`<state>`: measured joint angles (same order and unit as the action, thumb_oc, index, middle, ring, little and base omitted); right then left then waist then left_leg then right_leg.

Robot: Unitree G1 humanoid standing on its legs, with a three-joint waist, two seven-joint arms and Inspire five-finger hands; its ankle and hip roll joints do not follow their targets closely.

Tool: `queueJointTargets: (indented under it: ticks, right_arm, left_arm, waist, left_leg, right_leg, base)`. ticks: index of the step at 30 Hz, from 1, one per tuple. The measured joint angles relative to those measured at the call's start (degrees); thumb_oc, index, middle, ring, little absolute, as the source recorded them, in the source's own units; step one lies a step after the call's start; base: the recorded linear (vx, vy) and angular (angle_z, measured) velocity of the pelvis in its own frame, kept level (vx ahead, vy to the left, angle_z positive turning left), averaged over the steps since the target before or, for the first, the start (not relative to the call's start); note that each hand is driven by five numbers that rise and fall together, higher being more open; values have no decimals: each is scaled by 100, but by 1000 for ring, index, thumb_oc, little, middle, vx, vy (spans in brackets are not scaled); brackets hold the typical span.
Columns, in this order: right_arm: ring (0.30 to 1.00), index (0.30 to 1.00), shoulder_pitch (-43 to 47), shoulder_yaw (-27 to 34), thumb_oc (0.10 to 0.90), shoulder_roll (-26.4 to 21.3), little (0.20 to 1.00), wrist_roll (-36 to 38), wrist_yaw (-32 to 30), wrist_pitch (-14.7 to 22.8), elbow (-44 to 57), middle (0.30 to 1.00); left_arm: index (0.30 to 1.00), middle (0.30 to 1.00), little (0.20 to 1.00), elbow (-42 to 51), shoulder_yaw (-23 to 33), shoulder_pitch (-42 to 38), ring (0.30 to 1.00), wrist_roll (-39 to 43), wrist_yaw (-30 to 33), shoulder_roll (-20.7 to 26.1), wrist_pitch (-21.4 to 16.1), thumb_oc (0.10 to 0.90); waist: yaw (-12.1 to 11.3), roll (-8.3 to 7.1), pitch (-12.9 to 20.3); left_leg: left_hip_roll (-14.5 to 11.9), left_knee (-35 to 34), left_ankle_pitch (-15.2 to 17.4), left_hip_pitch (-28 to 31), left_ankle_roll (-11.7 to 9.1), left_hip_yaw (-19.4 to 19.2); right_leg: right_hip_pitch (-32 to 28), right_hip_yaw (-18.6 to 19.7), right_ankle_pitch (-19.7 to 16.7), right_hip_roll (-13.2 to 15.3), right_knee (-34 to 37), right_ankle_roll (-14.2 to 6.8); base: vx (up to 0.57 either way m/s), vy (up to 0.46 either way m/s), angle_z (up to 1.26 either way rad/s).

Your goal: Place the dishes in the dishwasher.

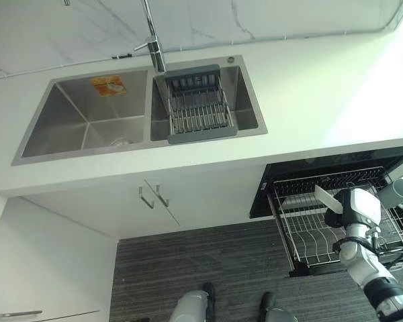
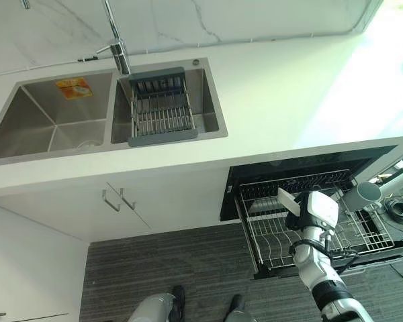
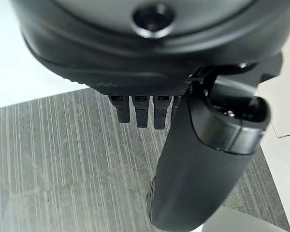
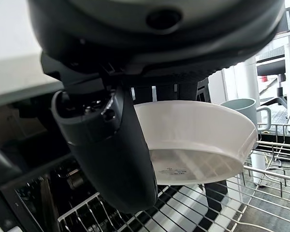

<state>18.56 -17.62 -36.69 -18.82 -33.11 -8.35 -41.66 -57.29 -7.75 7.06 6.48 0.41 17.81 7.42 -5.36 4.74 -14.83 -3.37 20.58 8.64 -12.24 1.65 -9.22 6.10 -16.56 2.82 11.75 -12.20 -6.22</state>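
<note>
My right hand (image 1: 354,209) is shut on a white bowl (image 4: 198,140), its thumb (image 4: 111,154) lying against the rim and its fingers behind. It holds the bowl (image 1: 328,199) tilted on edge just above the pulled-out wire rack (image 1: 309,231) of the open dishwasher (image 2: 302,168) under the counter's right end. A pale green mug (image 4: 242,108) stands in the rack's right part, just beyond the bowl. My left hand (image 3: 203,159) hangs open over the striped grey floor, holding nothing.
A double steel sink (image 1: 87,121) is set in the white counter, with a grey dish drainer (image 1: 198,107) in its right basin and a tap (image 1: 153,40) behind. Cabinet doors with two handles (image 1: 153,196) lie below the sink.
</note>
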Motion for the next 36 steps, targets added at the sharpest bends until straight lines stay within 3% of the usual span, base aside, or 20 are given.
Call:
queueJointTargets:
  ticks: [4, 11, 14, 16, 23, 30, 31, 33, 36]
  right_arm:
    - [300, 300, 691, -207, 400, -205, 300, 188, -12, -95, -770, 300]
    - [300, 300, 1151, -243, 400, -216, 300, 454, 154, -21, -1592, 300]
    - [559, 559, 1283, -261, 573, -224, 559, 453, 390, -2, -1593, 559]
    - [900, 900, 1348, -271, 800, -232, 900, 453, 490, 30, -1564, 900]
    - [900, 900, 1411, -390, 800, -232, 900, 856, 1064, 48, -1556, 900]
    - [900, 900, 1420, -347, 800, -202, 900, 1631, 2113, -213, -1498, 900]
    - [900, 900, 1416, -342, 800, -211, 900, 1758, 2351, -226, -1221, 900]
    - [900, 900, 1371, -257, 800, -220, 900, 1939, 2645, -238, -872, 900]
    - [900, 900, 888, 185, 800, -309, 900, 2519, 3226, -556, 158, 900]
  left_arm:
    - [900, 900, 900, 237, -226, -345, 900, 142, -86, 78, 8, 800]
    - [900, 900, 900, 394, -430, -407, 900, 512, -102, 151, 1, 800]
    - [900, 900, 900, 389, -430, -376, 900, 672, -101, 161, 3, 800]
    - [900, 900, 900, 417, -430, -379, 900, 673, -100, 161, 1, 800]
    - [900, 900, 900, 608, -429, -426, 900, 681, -99, 164, 6, 800]
    - [900, 900, 900, 585, -348, -422, 900, 672, -101, 310, 117, 800]
    - [900, 900, 900, 569, -296, -431, 900, 669, -102, 403, 141, 800]
    - [900, 900, 900, 558, -144, -430, 900, 658, -101, 438, 177, 800]
    - [900, 900, 900, 559, -36, -504, 900, 550, -106, 458, 291, 800]
  waist:
    - [-130, 233, -188]
    - [-269, 311, -430]
    - [-270, 309, -432]
    - [-268, 307, -432]
    - [-274, 202, -461]
    - [-232, -258, -439]
    - [-187, -372, -431]
    - [-104, -460, -398]
    - [-29, -658, -302]
  left_leg:
    - [66, -6, -153, -332, 53, 15]
    - [158, -123, -249, -390, 76, 30]
    - [177, -149, -256, -390, 87, 24]
    - [176, -155, -256, -381, 87, 21]
    - [162, -159, -257, -302, 86, -1]
    - [113, -171, -235, -82, 65, -81]
    - [64, -129, -198, -65, 61, -149]
    - [35, -41, -143, -61, 59, -157]
    - [-53, 114, -9, -4, 66, -205]
  right_leg:
    - [384, 2, -55, 69, -135, 2]
    - [512, 9, -63, 120, -173, -14]
    - [528, 13, -76, 135, -143, -18]
    - [524, 16, -77, 135, -128, -17]
    - [430, 36, -150, 94, -63, -11]
    - [247, 116, -190, 41, 91, 36]
    - [237, 181, -220, -4, 127, 59]
    - [186, 196, -242, -29, 130, 33]
    - [39, 215, -282, -89, 155, 9]
  base:
    - [-121, -1, 6]
    - [-93, 19, 2]
    - [-42, 17, -1]
    - [0, 0, 0]
    - [-9, 7, -2]
    - [39, 10, -8]
    - [79, 2, -24]
    - [87, -2, -13]
    - [98, -22, -5]
